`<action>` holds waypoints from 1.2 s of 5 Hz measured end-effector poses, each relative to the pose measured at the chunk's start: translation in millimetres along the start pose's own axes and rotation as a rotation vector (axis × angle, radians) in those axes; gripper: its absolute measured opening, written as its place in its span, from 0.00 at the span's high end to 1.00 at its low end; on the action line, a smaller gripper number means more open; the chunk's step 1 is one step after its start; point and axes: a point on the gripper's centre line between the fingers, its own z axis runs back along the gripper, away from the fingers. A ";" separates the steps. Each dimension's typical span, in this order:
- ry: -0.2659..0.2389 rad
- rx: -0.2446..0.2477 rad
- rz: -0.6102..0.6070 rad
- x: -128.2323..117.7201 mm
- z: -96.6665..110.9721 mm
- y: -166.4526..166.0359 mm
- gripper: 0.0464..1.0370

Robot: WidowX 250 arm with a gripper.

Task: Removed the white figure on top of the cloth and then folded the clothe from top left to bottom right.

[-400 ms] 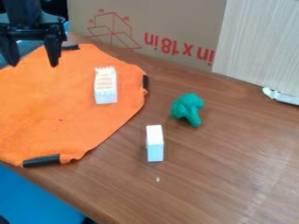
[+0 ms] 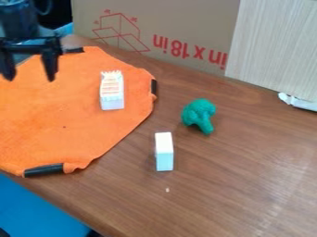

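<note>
Jaws are standing wide apart, with nothing between them, fingers pointing down. I'm seeing the gripper [image 2: 29,77] at the upper left of the camera view; how high it is hanging, I can't tell. The orange cloth [image 2: 62,115] is spreading below it, lying open and unfolded, running out past the left edge.

Next along, the white figure [image 2: 112,91] is resting on the cloth, towards its right side. From the jaws it is lying to the right and slightly lower in view, clear of both fingers. Its long axis is running roughly up and down the view, while the jaws are opening left to right. I'm judging that they'd be straddling its narrow width with little or no turn, but the gripper is now moving left, away from the figure. Clearing the figure is still to be done, the fold waiting on it.

Farther right, a white block [image 2: 164,152] is standing on the table [image 2: 248,185], then a green broccoli toy [image 2: 199,115], both off the cloth.
</note>
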 end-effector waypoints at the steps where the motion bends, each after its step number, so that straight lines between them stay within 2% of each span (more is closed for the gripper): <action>1: 0.010 -0.014 0.006 1.4 -7.4 25.4 0.04; 2: -0.009 -0.054 -0.007 5.0 -13.2 45.7 0.04; 3: -0.066 -0.104 0.008 8.8 -13.0 63.4 0.04; 4: -0.104 -0.146 0.046 12.8 -24.7 79.8 0.04; 5: -0.147 -0.099 0.110 17.9 -25.1 93.7 0.04; 6: -0.147 -0.072 0.163 19.0 -38.2 107.6 0.04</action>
